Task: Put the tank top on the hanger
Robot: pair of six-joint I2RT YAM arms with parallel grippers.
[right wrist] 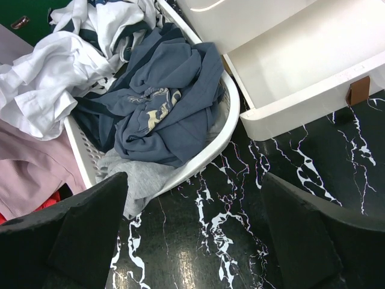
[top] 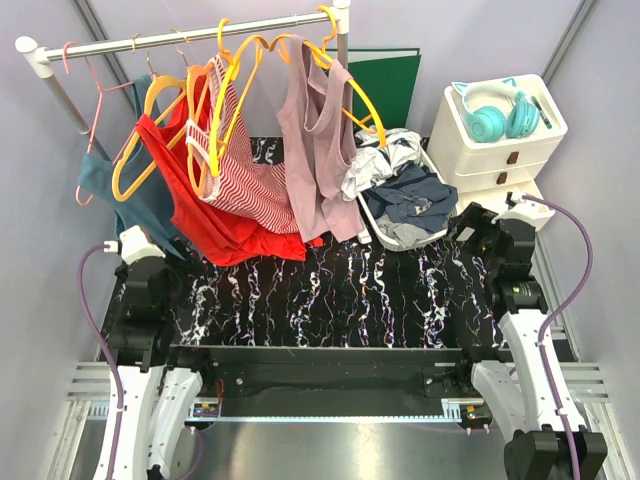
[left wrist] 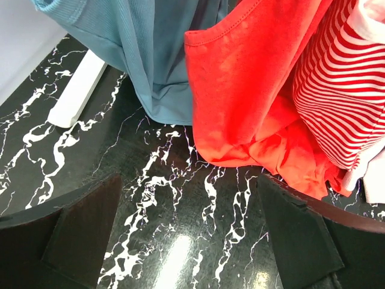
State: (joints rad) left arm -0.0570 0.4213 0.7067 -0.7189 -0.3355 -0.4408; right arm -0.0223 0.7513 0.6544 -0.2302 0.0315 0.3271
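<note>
The white tank top [top: 383,157] with navy trim lies crumpled in the white basket [top: 400,240] at the back right, beside a navy garment. It also shows in the right wrist view [right wrist: 66,66], at the upper left. Several orange-yellow hangers hang on the rail; the leftmost one [top: 131,165] holds the red top. My left gripper [top: 135,243] is open and empty over the marble top, near the hanging teal and red tops [left wrist: 189,241]. My right gripper [top: 478,225] is open and empty just in front of the basket rim [right wrist: 192,241].
A red top [top: 205,215], a red-and-white striped top [top: 245,170] and a mauve top [top: 320,150] hang from the rail [top: 190,35]. A thin pink wire hanger [top: 95,110] holds a teal top [top: 125,195]. White drawers [top: 500,145] with teal headphones stand at the back right.
</note>
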